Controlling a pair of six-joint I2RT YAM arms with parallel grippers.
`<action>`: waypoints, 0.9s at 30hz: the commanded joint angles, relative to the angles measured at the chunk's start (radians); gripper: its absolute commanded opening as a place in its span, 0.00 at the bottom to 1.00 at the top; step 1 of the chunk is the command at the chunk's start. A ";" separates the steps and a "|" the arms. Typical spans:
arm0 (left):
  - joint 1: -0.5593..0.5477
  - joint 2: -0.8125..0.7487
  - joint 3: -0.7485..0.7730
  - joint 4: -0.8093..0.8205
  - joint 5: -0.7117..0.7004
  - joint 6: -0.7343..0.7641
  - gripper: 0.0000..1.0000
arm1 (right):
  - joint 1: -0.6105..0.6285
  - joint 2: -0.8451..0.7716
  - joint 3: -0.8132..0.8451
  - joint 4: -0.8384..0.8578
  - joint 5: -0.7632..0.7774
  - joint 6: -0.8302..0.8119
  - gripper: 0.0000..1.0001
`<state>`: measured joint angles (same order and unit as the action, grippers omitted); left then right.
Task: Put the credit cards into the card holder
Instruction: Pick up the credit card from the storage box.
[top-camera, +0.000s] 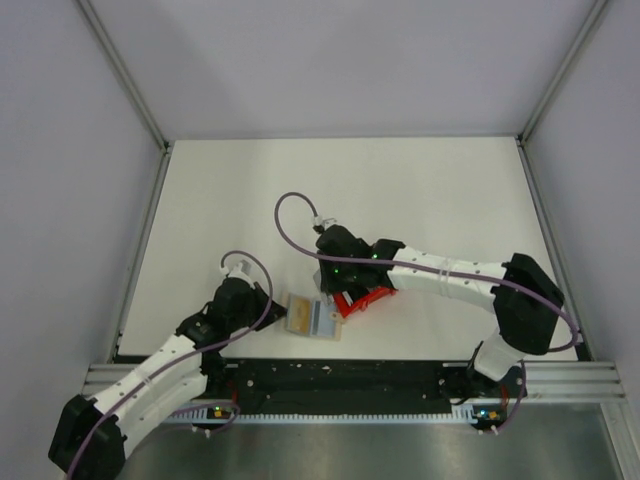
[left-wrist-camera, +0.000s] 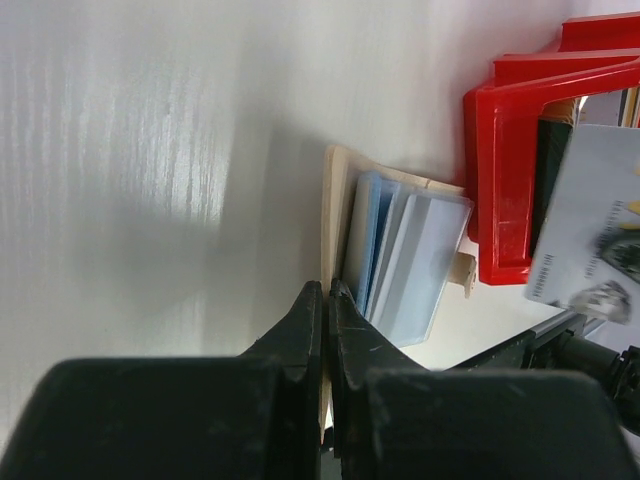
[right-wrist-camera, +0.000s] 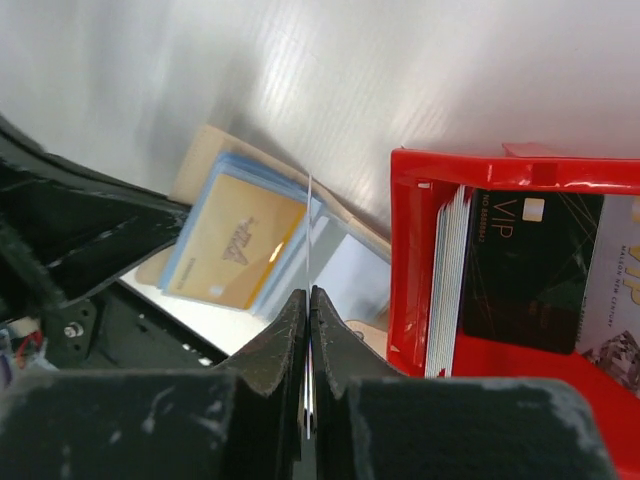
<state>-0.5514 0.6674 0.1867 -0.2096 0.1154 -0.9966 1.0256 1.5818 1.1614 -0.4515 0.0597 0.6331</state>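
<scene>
The beige card holder (top-camera: 312, 318) lies open near the table's front edge, a gold-orange card (right-wrist-camera: 235, 250) lying in its bluish pockets (left-wrist-camera: 410, 260). My left gripper (left-wrist-camera: 326, 290) is shut on the holder's beige edge (left-wrist-camera: 338, 200); from above, the left gripper (top-camera: 272, 310) is at the holder's left side. My right gripper (right-wrist-camera: 308, 295) is shut on a thin silver-white card (right-wrist-camera: 310, 225), seen edge-on above the holder's right part. That same card (left-wrist-camera: 590, 230) shows face-on in the left wrist view. More credit cards (right-wrist-camera: 450, 285) stand stacked in the red tray.
The red tray (top-camera: 365, 298) sits just right of the holder, under the right arm (top-camera: 440, 275). A black VIP card (right-wrist-camera: 525, 265) leans inside it. A black rail (top-camera: 340, 385) runs along the near edge. Grey walls enclose the white table (top-camera: 400, 190).
</scene>
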 joint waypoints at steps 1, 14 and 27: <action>0.001 -0.028 0.030 -0.042 -0.014 0.013 0.00 | 0.010 0.053 0.031 0.013 0.060 0.008 0.00; -0.001 -0.040 0.034 -0.060 -0.013 0.023 0.00 | -0.024 0.026 -0.081 -0.061 0.230 -0.065 0.00; -0.001 -0.029 0.040 -0.051 -0.002 0.024 0.00 | -0.151 -0.108 -0.183 -0.064 0.201 -0.136 0.00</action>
<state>-0.5514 0.6373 0.1909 -0.2787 0.1123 -0.9913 0.9039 1.5391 1.0027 -0.4831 0.2420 0.5488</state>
